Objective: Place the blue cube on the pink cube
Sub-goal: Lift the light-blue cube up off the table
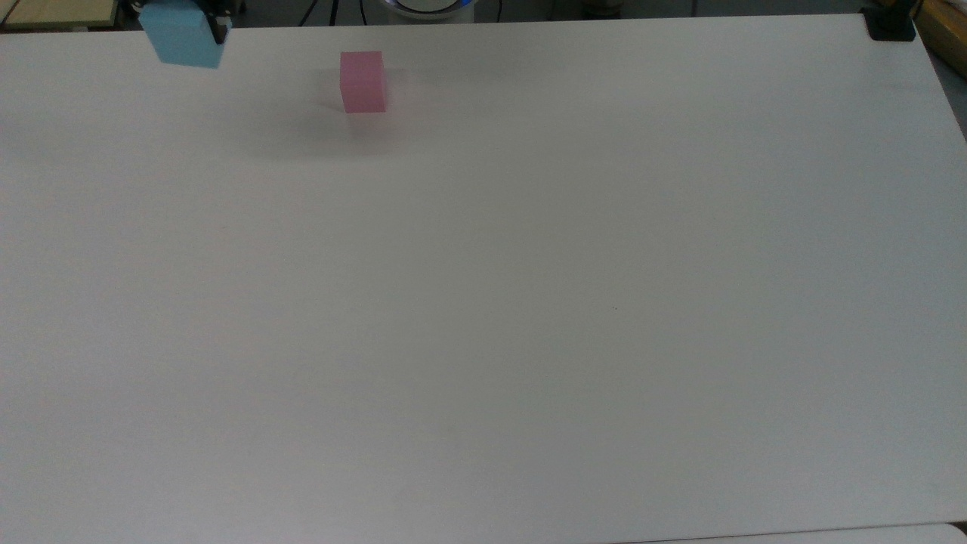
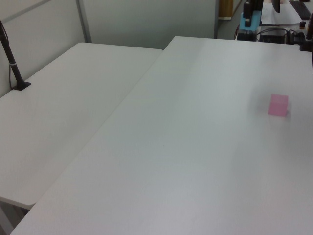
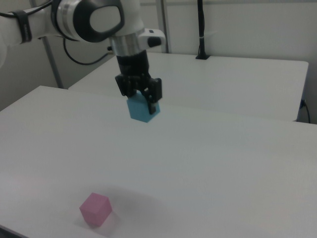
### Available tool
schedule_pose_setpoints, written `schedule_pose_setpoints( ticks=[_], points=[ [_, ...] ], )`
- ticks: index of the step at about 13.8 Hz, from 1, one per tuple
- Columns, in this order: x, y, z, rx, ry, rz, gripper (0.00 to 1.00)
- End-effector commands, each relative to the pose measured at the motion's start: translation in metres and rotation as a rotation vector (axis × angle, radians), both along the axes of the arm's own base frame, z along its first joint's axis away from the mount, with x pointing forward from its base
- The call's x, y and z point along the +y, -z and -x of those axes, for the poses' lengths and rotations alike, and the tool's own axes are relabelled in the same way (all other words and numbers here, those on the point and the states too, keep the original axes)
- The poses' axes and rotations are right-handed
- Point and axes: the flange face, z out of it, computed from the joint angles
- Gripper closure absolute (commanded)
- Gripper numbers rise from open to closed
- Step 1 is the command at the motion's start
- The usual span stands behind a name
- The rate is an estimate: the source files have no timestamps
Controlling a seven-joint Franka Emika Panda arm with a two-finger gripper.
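Observation:
The light blue cube (image 1: 181, 36) hangs well above the table, and my gripper (image 3: 142, 102) is shut on it. In the right view the blue cube (image 3: 143, 109) sits between the black fingers, high over the white table (image 3: 208, 163). The pink cube (image 1: 363, 81) rests on the table near the far edge, to the right of the blue cube in the top view. In the left view the blue cube (image 2: 247, 21) shows at the top edge and the pink cube (image 2: 278, 105) lies lower right. The pink cube (image 3: 95, 208) lies below and left of the gripper in the right view.
A second white table (image 2: 63, 122) adjoins on the left view's left, with a black post (image 2: 11, 61) on it. A black clamp (image 1: 890, 26) sits at the table's far right corner in the top view. Cables and equipment (image 2: 283, 34) lie beyond the far edge.

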Motion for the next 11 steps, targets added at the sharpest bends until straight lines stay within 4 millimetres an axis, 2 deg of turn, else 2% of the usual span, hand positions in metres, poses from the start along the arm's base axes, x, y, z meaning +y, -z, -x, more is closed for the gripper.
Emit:
schedule_pose_setpoints(
  ticks=[1, 3, 4, 6, 9, 11],
  points=[
    [0.063, -0.013, -0.010, -0.015, -0.004, -0.013, 0.82],
    [0.091, -0.015, -0.005, -0.013, -0.053, -0.016, 0.82],
    [0.103, -0.014, 0.011, -0.010, -0.075, -0.021, 0.82],
    [0.123, -0.008, 0.056, -0.023, -0.122, -0.030, 0.82],
    [0.134, -0.002, 0.115, -0.041, -0.155, -0.043, 0.82],
    [0.135, 0.006, 0.138, -0.034, -0.159, -0.049, 0.82]
  ],
)
